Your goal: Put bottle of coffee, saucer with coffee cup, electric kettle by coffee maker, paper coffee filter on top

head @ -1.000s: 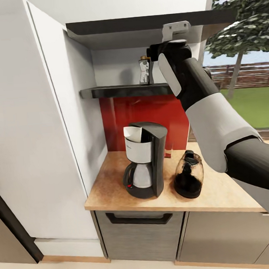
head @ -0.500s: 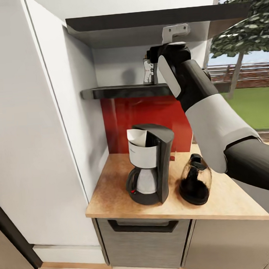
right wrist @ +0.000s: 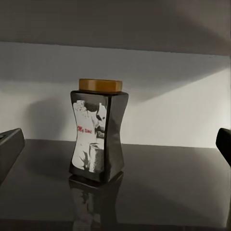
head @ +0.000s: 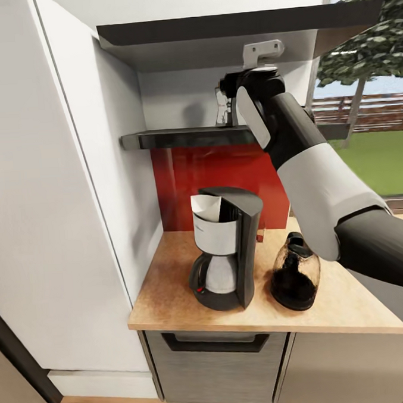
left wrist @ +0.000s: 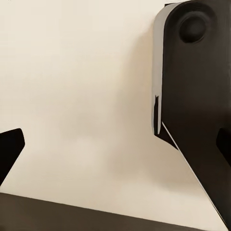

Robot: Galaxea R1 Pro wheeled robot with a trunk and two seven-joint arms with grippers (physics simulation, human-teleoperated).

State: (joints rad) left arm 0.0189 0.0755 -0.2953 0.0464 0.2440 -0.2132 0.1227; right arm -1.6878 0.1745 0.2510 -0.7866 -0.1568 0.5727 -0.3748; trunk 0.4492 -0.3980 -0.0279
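The bottle (right wrist: 98, 132) is framed upright on the shelf (right wrist: 159, 187) between the right gripper's (right wrist: 115, 144) released fingers; its waist should be centred before closing.

Soft, even daylight fills the kitchen, brightest at the window (head: 370, 125). The worktop (head: 171, 287) shows faint shadows. The shelf (right wrist: 159, 187) recess is dim, its glossy surface mirroring the bottle of coffee (right wrist: 97, 132). Rendering looks slightly soft, edges mildly stretched.

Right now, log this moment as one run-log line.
phase: reaching for coffee bottle | bottle: upright on shelf | right end effector: open, not touching | coffee maker, kettle: on countertop
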